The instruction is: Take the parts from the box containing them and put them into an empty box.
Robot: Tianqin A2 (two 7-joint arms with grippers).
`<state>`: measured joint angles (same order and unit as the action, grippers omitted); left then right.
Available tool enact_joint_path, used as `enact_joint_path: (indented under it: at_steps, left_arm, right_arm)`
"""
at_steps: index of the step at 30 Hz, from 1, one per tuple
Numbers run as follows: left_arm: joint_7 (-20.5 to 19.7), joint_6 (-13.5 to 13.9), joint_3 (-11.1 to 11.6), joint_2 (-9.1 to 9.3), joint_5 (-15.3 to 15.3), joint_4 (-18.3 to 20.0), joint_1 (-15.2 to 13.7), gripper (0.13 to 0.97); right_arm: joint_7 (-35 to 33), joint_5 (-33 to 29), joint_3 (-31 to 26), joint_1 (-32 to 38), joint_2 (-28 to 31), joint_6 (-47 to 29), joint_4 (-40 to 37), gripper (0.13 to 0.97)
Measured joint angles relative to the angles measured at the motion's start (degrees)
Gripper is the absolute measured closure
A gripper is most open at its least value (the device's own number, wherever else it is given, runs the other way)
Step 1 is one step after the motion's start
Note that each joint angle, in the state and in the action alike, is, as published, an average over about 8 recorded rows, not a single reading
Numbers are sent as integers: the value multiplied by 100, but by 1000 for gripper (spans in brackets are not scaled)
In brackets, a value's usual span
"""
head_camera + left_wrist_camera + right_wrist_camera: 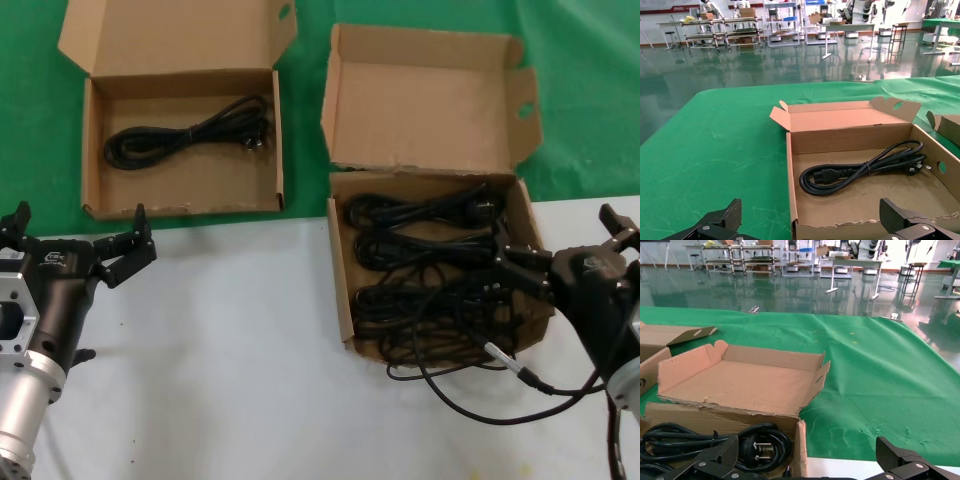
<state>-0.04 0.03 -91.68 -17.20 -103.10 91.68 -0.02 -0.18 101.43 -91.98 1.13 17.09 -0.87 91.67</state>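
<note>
The squarish box (342, 290) with the side-flapped lid holds several coiled black cables (430, 260); one cable (480, 385) trails over its front wall onto the white table. My right gripper (560, 240) is open and empty at that box's right wall. In the right wrist view its jaws (807, 465) straddle the wall (801, 450), with cables (760, 445) inside. The wide shallow box (92, 150) at far left holds one coiled cable (190, 130). My left gripper (80, 228) is open and empty just in front of it; the left wrist view (810, 225) shows that cable (860, 167).
Both boxes lie at the border of the green cloth (580, 90) and the white table (230, 350). Their open lids (430, 100) lean back on the cloth. The two boxes stand a short gap apart.
</note>
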Motion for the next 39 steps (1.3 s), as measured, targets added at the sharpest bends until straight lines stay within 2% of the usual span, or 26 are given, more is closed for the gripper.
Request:
enact_joint_path:
  at_steps: [39]
  left_arm:
    - [0,0,0,0,0,0,0,132]
  right_arm:
    - [0,0,0,0,0,0,0,129]
